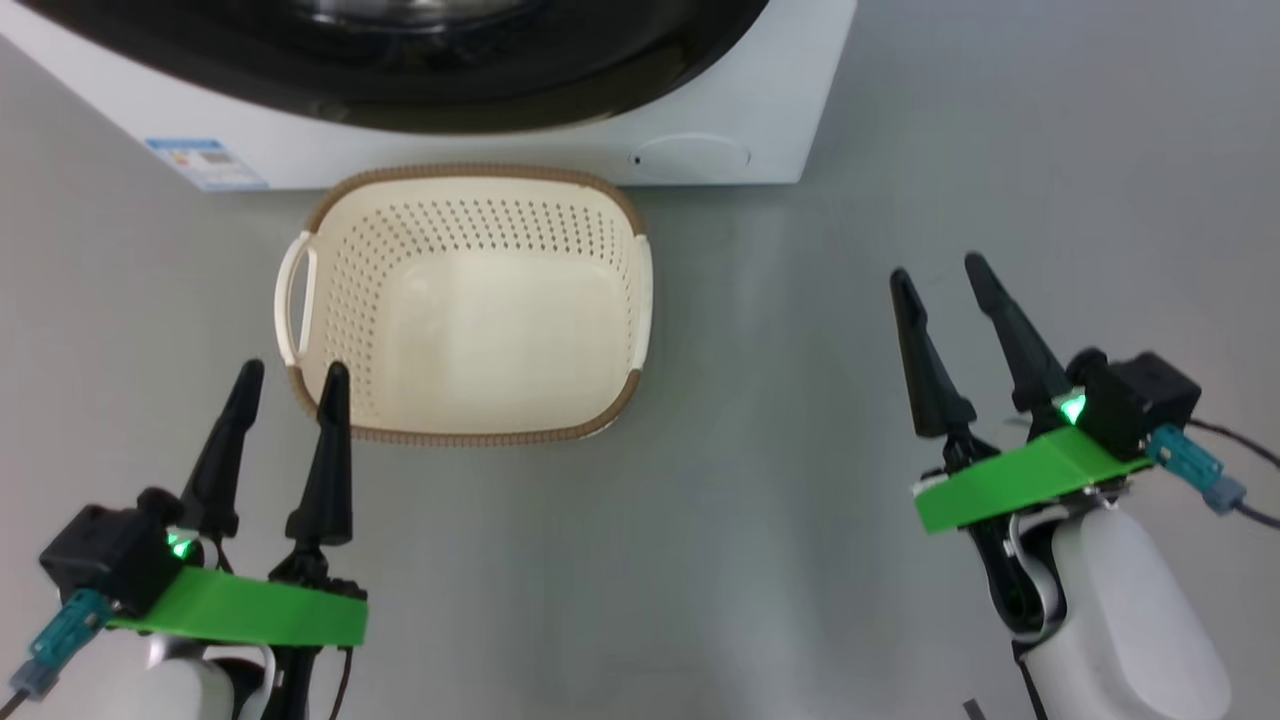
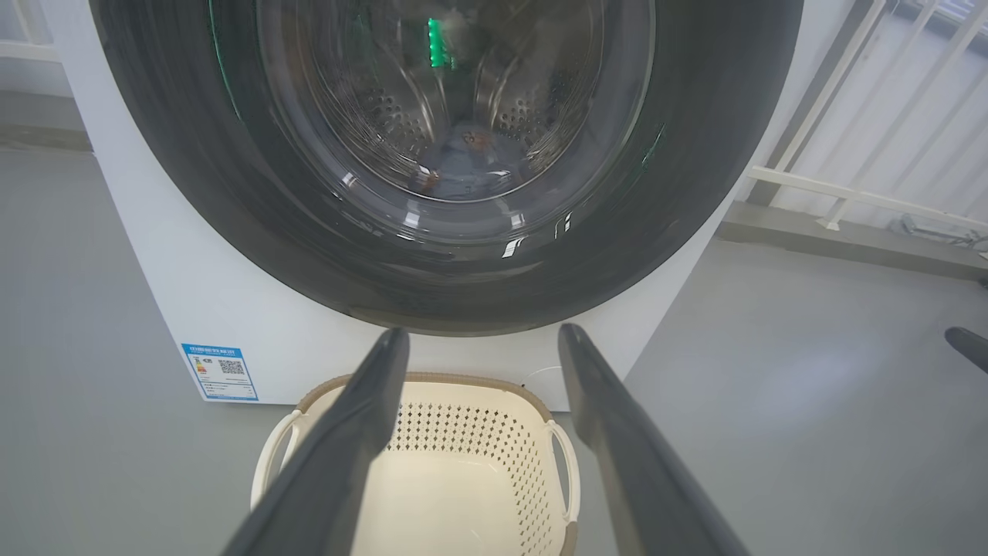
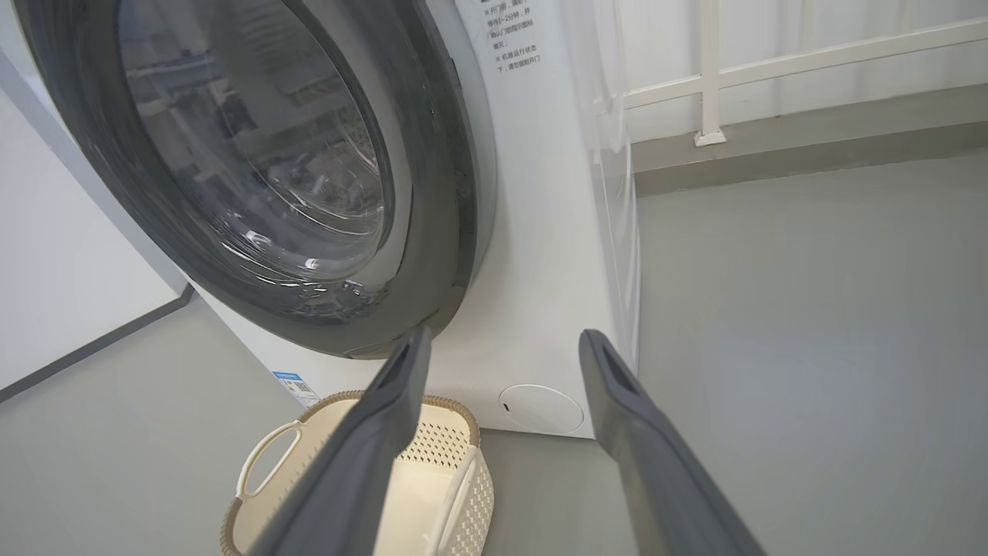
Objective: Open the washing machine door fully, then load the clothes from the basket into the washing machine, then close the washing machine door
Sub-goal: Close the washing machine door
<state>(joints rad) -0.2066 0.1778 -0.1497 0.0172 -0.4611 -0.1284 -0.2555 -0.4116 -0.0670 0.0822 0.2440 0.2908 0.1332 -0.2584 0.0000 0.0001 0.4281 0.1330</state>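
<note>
Left hand (image 1: pixel 292 372) and right hand (image 1: pixel 938 272) wide open, empty, flanking the basket (image 1: pixel 470 180). Probably parked: basket bare, washing machine door (image 2: pixel 154 193) shut.

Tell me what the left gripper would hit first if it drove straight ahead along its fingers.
Most likely the black frame of the door, near its bottom edge, on the washing machine. The open left gripper seems to point over the basket rather than into it, though depth is hard to judge.

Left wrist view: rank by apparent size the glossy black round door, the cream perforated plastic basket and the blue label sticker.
1. glossy black round door
2. cream perforated plastic basket, partly cut off
3. blue label sticker
</note>
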